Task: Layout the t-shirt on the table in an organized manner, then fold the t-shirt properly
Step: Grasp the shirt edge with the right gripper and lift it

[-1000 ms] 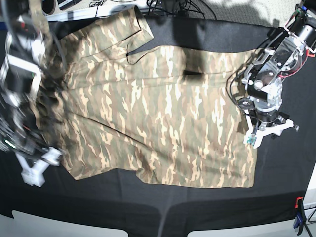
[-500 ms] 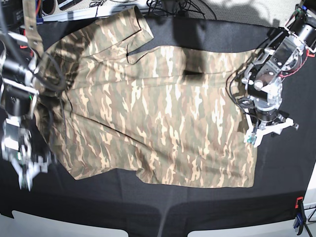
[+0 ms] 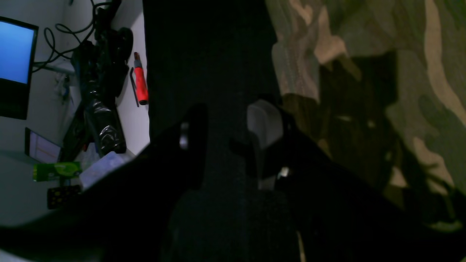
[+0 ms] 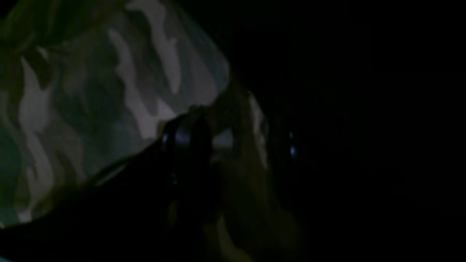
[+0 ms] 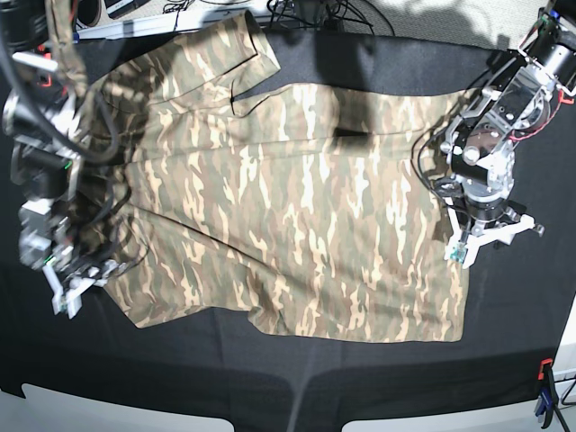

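The camouflage t-shirt [image 5: 288, 207] lies spread flat on the black table [image 5: 360, 369]. On the base view's right, my left gripper [image 5: 490, 238] hovers above the table at the shirt's right edge. In the left wrist view my left gripper [image 3: 227, 127] is open with only black cloth between its fingers, and the t-shirt [image 3: 364, 54] starts just beyond the white pad [image 3: 264, 122]. My right gripper [image 5: 76, 283] sits at the shirt's lower-left edge. In the dark right wrist view my right gripper [image 4: 236, 145] is open, with a raised fold of the t-shirt [image 4: 127, 72] between its fingers.
A red and blue clamp [image 5: 544, 396] grips the table's near right edge. Cables [image 5: 306, 11] lie along the far edge. Past the table's side edge are a red-handled tool [image 3: 140, 80] on a white surface and a lit monitor [image 3: 16, 54].
My right arm has moved from the bare table at the left in onto the shirt's lower-left edge, and its jaws have narrowed. The left arm and the shirt's layout are unchanged.
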Robot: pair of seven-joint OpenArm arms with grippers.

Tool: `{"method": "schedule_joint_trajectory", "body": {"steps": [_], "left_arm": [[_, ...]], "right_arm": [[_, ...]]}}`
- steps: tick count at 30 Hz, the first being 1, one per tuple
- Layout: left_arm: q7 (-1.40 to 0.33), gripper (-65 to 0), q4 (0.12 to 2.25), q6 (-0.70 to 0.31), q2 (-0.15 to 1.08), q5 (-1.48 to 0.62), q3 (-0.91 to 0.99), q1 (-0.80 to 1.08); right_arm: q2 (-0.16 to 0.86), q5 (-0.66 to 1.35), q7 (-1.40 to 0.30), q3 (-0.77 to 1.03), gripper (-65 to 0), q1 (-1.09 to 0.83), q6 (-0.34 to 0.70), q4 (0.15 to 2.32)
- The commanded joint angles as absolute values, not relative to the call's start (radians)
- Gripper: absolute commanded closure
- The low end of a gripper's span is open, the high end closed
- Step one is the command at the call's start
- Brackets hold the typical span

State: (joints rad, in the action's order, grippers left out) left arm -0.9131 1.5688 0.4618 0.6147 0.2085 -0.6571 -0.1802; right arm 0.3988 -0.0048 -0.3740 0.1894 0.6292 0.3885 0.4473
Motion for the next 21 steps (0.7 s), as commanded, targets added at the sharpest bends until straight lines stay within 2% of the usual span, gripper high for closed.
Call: {"method": "schedule_joint_trajectory", "body": {"steps": [1, 3, 5, 8, 10, 11, 21], "left_arm": [[-0.896, -20.4, 1.585, 0.471, 0.627, 0.226, -0.648, -0.200], [-0.894, -20.4, 1.585, 0.471, 0.627, 0.226, -0.648, -0.200], [-0.892, -20.4, 1.585, 0.471, 0.627, 0.226, -0.648, -0.200], [-0.889, -20.4, 1.585, 0.471, 0.627, 0.226, -0.648, -0.200], [-0.888, -20.4, 1.585, 0.471, 0.627, 0.226, -0.648, -0.200], [-0.888, -20.4, 1.585, 0.471, 0.627, 0.226, -0.648, -0.200], [-0.889, -20.4, 1.585, 0.471, 0.627, 0.226, -0.648, -0.200]], "right_arm": [[0.393, -0.022, -0.375, 0.189, -26.8, 0.656, 0.396, 0.459], [0.377, -0.030, -0.378, 0.189, -26.8, 0.656, 0.396, 0.459], [0.360, -0.027, -0.377, 0.189, -24.2, 0.656, 0.399, 0.459], [0.344, -0.031, -0.364, 0.189, -13.8, 0.659, 0.400, 0.460], [0.344, -0.069, -0.350, 0.189, -2.2, 0.669, 0.396, 0.460], [0.347, -0.096, -0.347, 0.189, 0.0, 0.677, 0.396, 0.460], [0.417, -0.154, -0.336, 0.189, 0.0, 0.815, 0.310, 0.460]]}}
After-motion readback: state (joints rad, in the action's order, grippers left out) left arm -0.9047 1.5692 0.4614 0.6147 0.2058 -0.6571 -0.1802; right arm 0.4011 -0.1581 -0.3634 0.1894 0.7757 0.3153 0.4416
